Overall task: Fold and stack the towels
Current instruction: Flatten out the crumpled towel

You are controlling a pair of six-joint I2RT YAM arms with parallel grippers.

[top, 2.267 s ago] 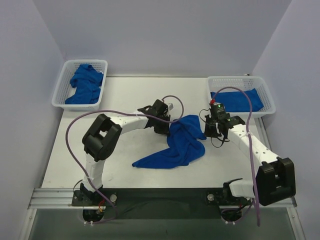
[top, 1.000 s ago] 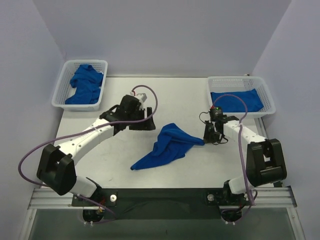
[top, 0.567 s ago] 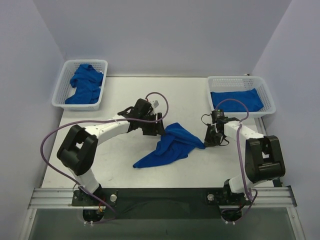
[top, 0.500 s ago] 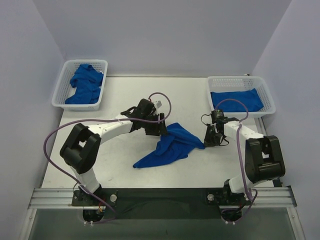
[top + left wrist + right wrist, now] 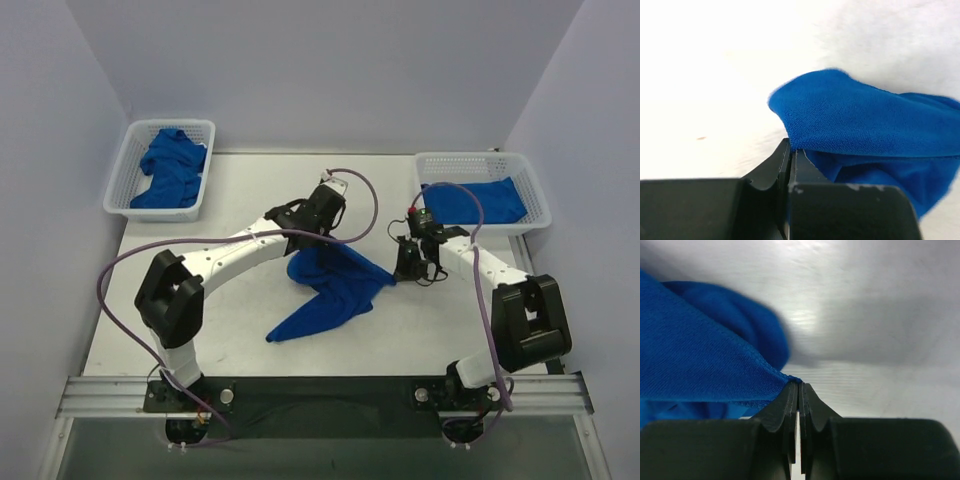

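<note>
A blue towel (image 5: 335,290) lies crumpled at the table's middle, with one end trailing toward the front left. My left gripper (image 5: 303,258) is shut on its left upper edge; the left wrist view shows the jaws (image 5: 791,150) closed on the fold of the towel (image 5: 865,120). My right gripper (image 5: 400,272) is shut on the towel's right corner. In the right wrist view the jaws (image 5: 798,385) pinch the corner of the towel (image 5: 700,360). The cloth's upper edge spans between the two grippers.
A white basket (image 5: 128,180) at the back left holds crumpled blue towels (image 5: 172,165). A white basket (image 5: 535,195) at the back right holds a flat folded blue towel (image 5: 478,200). Purple cables loop over both arms.
My left gripper moved right and back over the towel and closed on its left edge. The towel's upper edge is now drawn out between both grippers. The right gripper shifted slightly left.
</note>
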